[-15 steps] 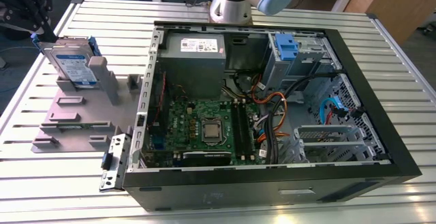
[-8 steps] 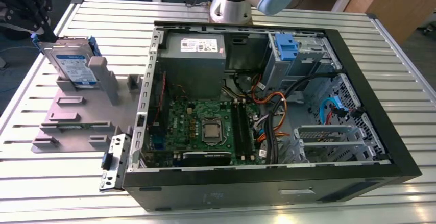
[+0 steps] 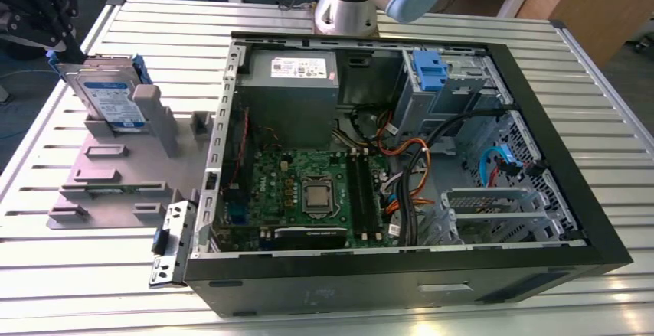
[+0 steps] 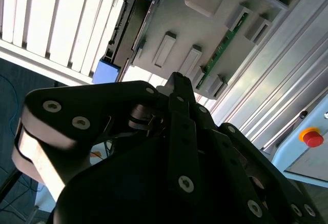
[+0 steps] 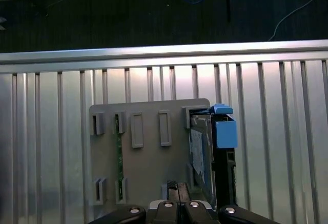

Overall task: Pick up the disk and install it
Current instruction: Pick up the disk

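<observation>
The gripper (image 4: pixel 177 80), fingers pressed together on nothing, hung over the grey stand (image 5: pixel 148 167). The disk (image 3: pixel 110 99) stood on edge in that stand, at the exterior view's left, beside the open case (image 3: pixel 409 273).

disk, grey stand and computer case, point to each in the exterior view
disk (image 3: pixel 110 100): exterior view, on its white-and-blue label.
grey stand (image 3: pixel 148 169): exterior view, on a bare part of its base.
computer case (image 3: pixel 409 286): exterior view, on its black outer wall.
</observation>
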`<state>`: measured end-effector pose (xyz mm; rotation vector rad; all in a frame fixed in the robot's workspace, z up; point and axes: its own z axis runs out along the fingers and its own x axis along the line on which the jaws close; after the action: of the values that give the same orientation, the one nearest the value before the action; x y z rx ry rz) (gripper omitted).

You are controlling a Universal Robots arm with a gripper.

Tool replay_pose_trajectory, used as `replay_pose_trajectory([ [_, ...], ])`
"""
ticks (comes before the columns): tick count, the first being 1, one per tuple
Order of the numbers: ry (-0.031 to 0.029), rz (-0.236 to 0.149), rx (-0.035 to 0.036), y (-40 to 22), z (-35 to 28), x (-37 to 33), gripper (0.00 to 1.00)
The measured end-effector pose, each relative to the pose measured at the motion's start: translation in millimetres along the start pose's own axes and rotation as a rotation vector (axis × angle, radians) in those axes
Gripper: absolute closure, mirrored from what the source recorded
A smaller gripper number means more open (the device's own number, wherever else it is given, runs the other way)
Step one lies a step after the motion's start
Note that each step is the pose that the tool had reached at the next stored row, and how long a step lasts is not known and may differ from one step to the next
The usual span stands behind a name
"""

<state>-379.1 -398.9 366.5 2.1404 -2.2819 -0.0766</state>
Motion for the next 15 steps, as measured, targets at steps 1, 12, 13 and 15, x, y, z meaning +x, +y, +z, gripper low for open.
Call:
replay_pose_trajectory([
  [1,0.0000,0.000,0.0000,0.0,0.0,0.0,0.89],
  [12,-0.0004,0.000,-0.0001,0.0,0.0,0.0,0.59],
  [13,-0.0004,0.000,-0.0001,-0.1,0.0,0.1,0.59],
  [15,-0.0005,0.000,-0.0001,0.0,0.0,0.0,0.47],
])
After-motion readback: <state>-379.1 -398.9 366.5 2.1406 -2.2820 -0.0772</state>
